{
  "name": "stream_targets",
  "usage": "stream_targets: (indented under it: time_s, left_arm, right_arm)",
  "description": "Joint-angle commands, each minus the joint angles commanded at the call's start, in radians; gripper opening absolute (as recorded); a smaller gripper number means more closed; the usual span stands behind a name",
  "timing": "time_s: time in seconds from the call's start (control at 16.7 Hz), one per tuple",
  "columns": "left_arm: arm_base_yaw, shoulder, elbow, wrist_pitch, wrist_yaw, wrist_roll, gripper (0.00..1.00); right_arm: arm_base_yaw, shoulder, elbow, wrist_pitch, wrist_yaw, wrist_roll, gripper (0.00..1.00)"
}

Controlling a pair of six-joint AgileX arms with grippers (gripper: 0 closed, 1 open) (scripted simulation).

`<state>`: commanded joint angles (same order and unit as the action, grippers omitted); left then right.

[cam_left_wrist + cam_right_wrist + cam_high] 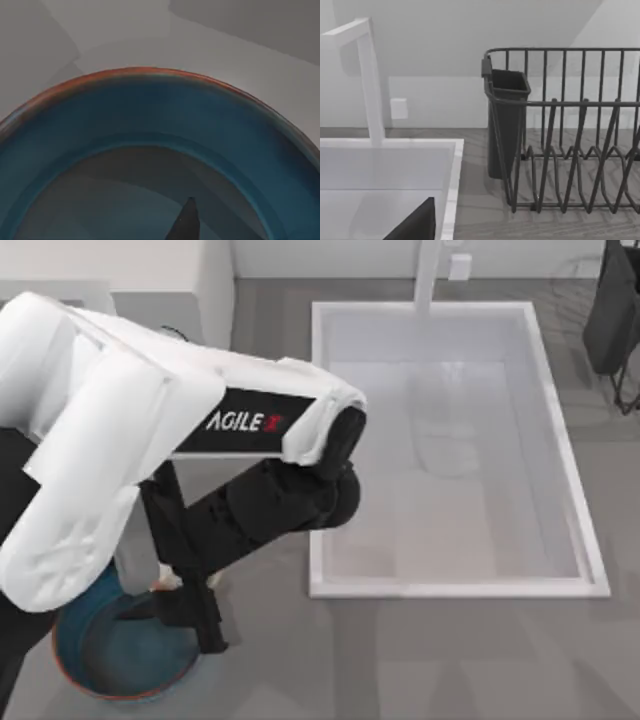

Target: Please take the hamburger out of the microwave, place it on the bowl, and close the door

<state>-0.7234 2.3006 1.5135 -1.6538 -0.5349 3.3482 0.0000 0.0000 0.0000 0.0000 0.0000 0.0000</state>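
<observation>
Close under the left wrist camera is seen the bowl point(150, 115), at lower left of the top view; the left gripper point(185, 590) is held over it, finger state undeterminable, a whitish hamburger point(166, 581) glimpsed beside it.

The bowl point(150, 110) looks smooth, glazed ceramic (softly glossy); the dish rack point(570, 135) dark matt wire.

A large white rectangular sink basin point(450, 450) fills the centre and right of the top view, sunk into the grey countertop point(420, 660). A white upright tap point(428, 275) rises at its upper edge, with a small white square plate point(459, 266) on the wall just beside it. A dark wire dish rack point(570, 135) stands at the upper right, holding a dark grey cutlery cup point(505, 125) at its end nearest the tap.
</observation>
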Motion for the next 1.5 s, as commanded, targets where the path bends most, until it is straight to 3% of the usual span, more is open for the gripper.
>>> stream_targets:
  time_s: [0.24,0.54,1.5]
  left_arm:
    - [-0.036,0.082,0.005,-0.108,-0.029,0.137,0.00]
    - [-0.039,0.088,0.005,-0.114,-0.031,0.145,0.00]
    - [0.021,0.076,-0.165,0.063,-0.083,0.180,0.00]
  right_arm:
    - [0.000,0.000,0.000,0.000,0.000,0.000,1.00]
    - [0.000,0.000,0.000,0.000,0.000,0.000,1.00]
    - [0.000,0.000,0.000,0.000,0.000,0.000,1.00]
